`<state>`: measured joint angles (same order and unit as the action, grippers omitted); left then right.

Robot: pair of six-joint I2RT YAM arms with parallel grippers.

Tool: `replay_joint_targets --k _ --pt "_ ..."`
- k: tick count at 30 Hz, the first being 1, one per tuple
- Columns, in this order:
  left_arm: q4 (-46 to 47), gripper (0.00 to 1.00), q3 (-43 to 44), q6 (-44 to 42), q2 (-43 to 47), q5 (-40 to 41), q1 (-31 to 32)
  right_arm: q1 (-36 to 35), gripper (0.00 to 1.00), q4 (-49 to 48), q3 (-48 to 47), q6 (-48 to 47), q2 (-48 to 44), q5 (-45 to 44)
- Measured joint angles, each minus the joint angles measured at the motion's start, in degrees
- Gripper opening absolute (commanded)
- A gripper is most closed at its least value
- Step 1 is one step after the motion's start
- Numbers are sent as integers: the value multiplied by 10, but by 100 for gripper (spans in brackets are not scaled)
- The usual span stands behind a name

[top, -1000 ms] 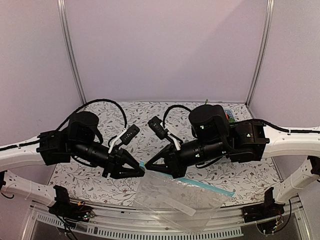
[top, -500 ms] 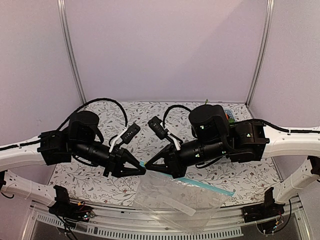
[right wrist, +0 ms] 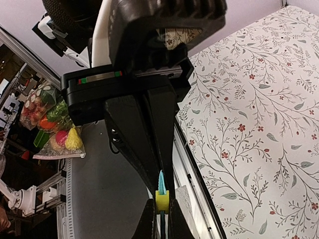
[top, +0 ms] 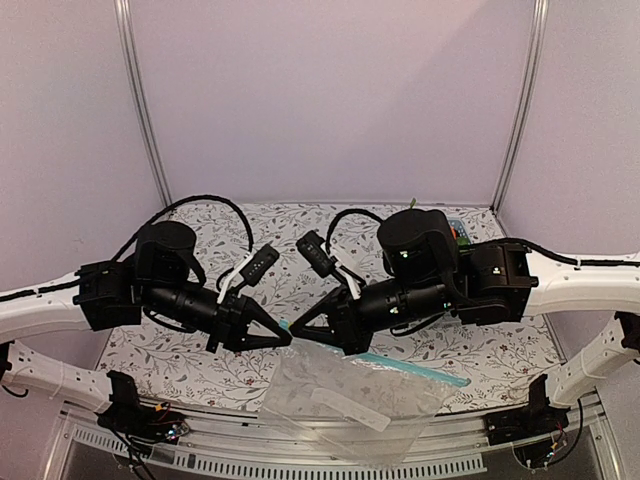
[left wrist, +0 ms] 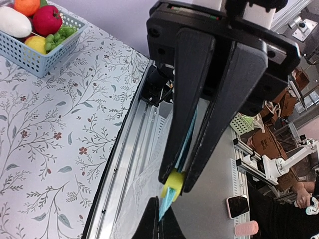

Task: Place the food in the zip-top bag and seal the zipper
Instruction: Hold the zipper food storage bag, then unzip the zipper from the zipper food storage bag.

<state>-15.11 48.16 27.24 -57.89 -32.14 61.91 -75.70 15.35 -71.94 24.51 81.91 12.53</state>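
Top external view has both arms reaching inward, so the left gripper [top: 283, 340] and the right gripper [top: 300, 333] meet tip to tip above the near edge of the table. They meet at the left end of the thin light blue zipper strip [top: 400, 365]. Below that strip the crinkly clear plastic zip-top bag [top: 350, 405] sags over the metal rail [left wrist: 127, 164] at the table's front, and it looks empty. The wrist views show the left gripper's jaws closed tight on the very end of the strip. The right gripper's jaws are pinched just beside it on a small yellow slider [left wrist: 174, 183] that rides on the zipper. I cannot tell whether the bag's mouth is zipped or parted.

No food has gone in. The white oblong radish [left wrist: 14, 22], round orange [left wrist: 26, 6], red tomato [left wrist: 47, 19], yellow lemon [left wrist: 36, 44] and green bunch [left wrist: 60, 36] all lie in a light blue plastic mesh basket [left wrist: 35, 59]. The basket stands on the floral-print table cover [left wrist: 50, 139], well apart from the bag. The task looks barely begun: all five pieces have to be moved, and then the zipper must be sealed.

Both grippers are occupied with the strip, so neither is free to fetch food. The right arm nearly hides the basket from above, and the bag hangs half off the table with little support for filling. A packet of toy produce [right wrist: 52, 129] lies off the table.
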Motion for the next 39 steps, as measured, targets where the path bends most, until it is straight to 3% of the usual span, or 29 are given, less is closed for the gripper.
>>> replay_joint_targets --k 39 --pt "-17 0 -3 0 10 37 -3 0 0 -23 24 2 -4 -17"
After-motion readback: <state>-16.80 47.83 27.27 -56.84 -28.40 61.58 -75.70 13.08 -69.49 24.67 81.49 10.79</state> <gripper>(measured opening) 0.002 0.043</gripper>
